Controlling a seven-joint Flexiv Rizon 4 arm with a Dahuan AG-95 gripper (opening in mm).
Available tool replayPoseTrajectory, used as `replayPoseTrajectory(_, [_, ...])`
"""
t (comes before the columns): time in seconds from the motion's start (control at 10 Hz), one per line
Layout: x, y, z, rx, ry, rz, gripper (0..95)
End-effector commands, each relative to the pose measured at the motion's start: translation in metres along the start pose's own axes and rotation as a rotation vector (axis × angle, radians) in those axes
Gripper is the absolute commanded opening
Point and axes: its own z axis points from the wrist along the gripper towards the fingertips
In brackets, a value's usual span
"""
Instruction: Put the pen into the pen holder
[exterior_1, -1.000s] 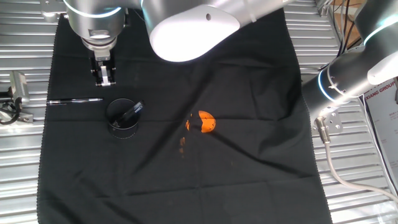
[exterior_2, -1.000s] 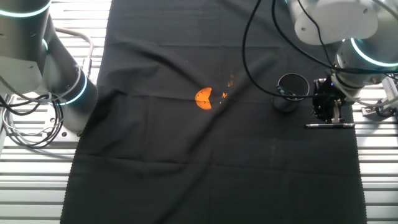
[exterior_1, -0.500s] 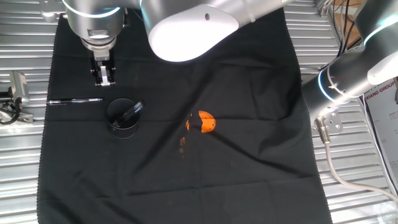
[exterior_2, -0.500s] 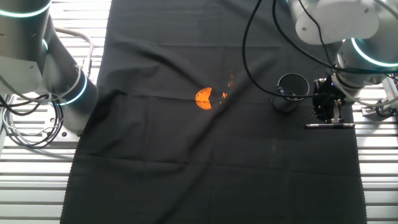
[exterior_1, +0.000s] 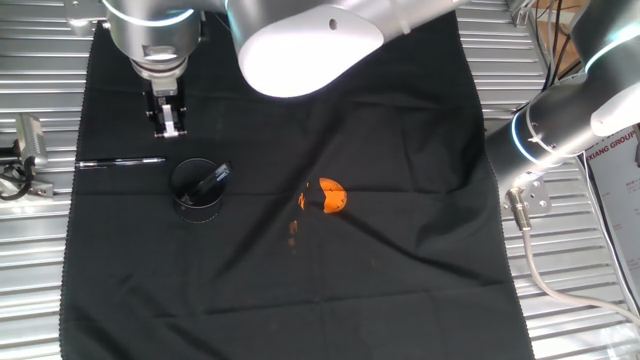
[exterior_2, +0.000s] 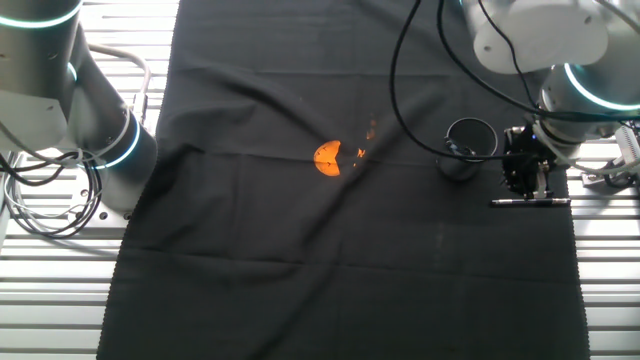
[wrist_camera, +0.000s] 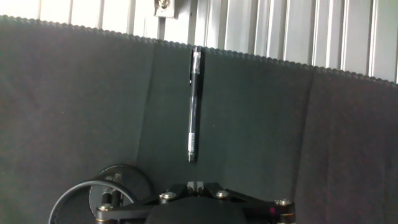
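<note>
One pen (exterior_1: 121, 162), one pen holder (exterior_1: 197, 190), one orange object (exterior_1: 332, 196), one marker (exterior_1: 211, 181).

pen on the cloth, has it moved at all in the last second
No. The pen lies flat at the same spot beside the pen holder, one end at the cloth edge, in both fixed views.

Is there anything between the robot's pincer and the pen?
No. In one fixed view only bare black cloth lies between the pincer and the pen. The pen holder stands on the pen's far side.
</note>
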Motion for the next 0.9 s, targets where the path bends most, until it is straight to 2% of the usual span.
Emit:
replayPoseTrajectory(0.1, [-0.0006, 0.0000, -0.0001, -0.017, 0.022, -0.015, 0.0])
replayPoseTrajectory(0.3, [-0.0006, 0.0000, -0.0001, -0.045, 0.016, -0.001, 0.0])
replayPoseTrajectory(0.5, [-0.0006, 0.0000, -0.0001, -0.044, 0.007, 0.024, 0.0])
replayPoseTrajectory(0.9, [-0.0006, 0.0000, -0.0001, -0.025, -0.014, 0.141, 0.0])
